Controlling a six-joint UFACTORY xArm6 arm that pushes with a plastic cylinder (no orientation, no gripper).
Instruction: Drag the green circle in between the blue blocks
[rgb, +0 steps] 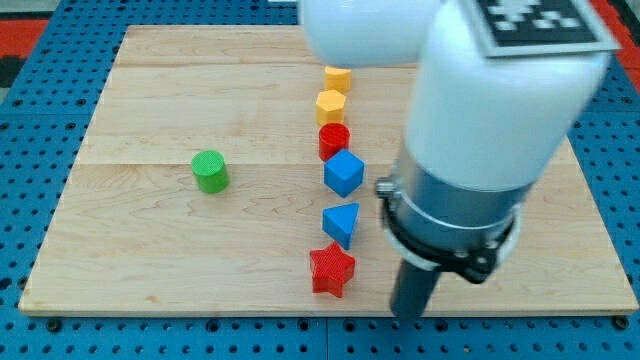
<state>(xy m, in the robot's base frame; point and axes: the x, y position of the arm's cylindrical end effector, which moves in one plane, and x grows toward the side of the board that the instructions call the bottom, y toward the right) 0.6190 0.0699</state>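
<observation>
Green circle far from the blue pair

Blocks make a line down the middle; green circle (210, 171) sits alone, well apart toward the view's left; blue cube (344, 172) and blue triangle (342, 222) wait close together; my tip (410, 318) is near the bottom, right of the red star (332, 270); no jaws here. Circle looks light and hard; push its left side; the wooden counter (150, 270) looks smooth.

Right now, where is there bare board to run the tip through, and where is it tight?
The wooden board is bare all around the green cylinder, out to the column. The column is crowded: orange block, yellow hexagon, red cylinder, blue cube, blue triangle, red star. My tip sits right of the star.
</observation>
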